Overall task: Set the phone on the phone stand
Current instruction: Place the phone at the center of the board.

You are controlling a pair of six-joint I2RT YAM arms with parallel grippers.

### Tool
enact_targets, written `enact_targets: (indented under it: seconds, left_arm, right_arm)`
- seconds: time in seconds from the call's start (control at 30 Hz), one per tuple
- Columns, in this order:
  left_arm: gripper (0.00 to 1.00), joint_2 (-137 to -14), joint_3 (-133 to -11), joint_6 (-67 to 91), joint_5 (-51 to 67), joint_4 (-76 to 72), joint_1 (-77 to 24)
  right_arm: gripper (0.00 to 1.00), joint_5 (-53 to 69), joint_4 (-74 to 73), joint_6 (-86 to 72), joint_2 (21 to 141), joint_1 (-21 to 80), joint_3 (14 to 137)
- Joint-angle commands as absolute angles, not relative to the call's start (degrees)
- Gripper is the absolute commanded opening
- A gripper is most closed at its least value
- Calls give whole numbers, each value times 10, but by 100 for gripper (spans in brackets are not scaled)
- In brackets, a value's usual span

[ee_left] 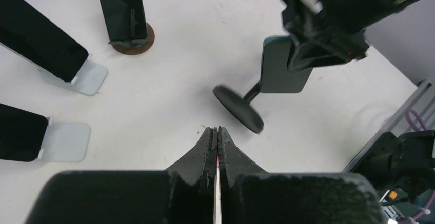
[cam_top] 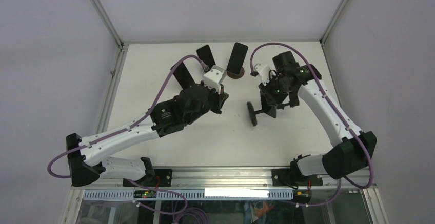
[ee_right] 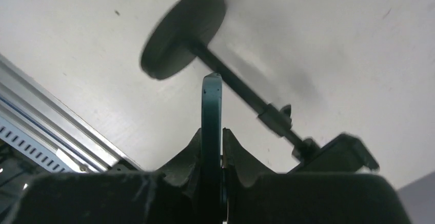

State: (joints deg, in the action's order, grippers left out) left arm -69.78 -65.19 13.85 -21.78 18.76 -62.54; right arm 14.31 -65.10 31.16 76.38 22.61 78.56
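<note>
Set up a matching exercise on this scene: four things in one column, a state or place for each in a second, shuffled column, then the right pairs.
Things
1. left claw
2. right claw
3. brown disc
4. black round foot

States or places
A. tilted, not lying flat
B. shut, nothing in it
C. under a dark phone at the far side of the table
D. clamped on a teal plate

Pairs: 1-B, 2-D, 3-C, 4-A.
</note>
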Motion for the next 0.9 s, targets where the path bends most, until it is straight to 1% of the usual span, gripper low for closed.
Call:
enact_targets:
  seconds: [0.0,0.2,0.3,0.4,0.57,0.6,0.63,0.67,0.77,0.87]
  left_arm:
    - [0,-679,-670,156,-227,206,-624]
    - [1,-658,-652,153,-234,207,-624]
    - [3,-653,-641,154,-234,205,-624]
    - [9,-653,-630,153,-229,197,-624]
    - [28,-645,-574,155,-208,145,-623]
    - [34,-642,-554,163,-199,122,-622]
    - [37,-638,-542,169,-194,103,-622]
    - [43,-635,-526,177,-187,85,-622]
    - [58,-627,-481,198,-178,36,-619]
    - [68,-630,-448,210,-158,-5,-612]
  right_arm:
    - [0,61,-703,323,779,220,774]
    - [0,155,-705,331,763,208,772]
    - [0,178,-697,331,754,191,772]
    - [0,208,-691,333,740,169,772]
    - [0,308,-703,366,710,114,754]
    - [0,340,-706,374,701,99,746]
    - [0,361,-707,382,696,92,736]
    - [0,379,-706,390,689,82,723]
    - [0,415,-705,411,672,54,693]
    - [0,447,-718,429,676,22,678]
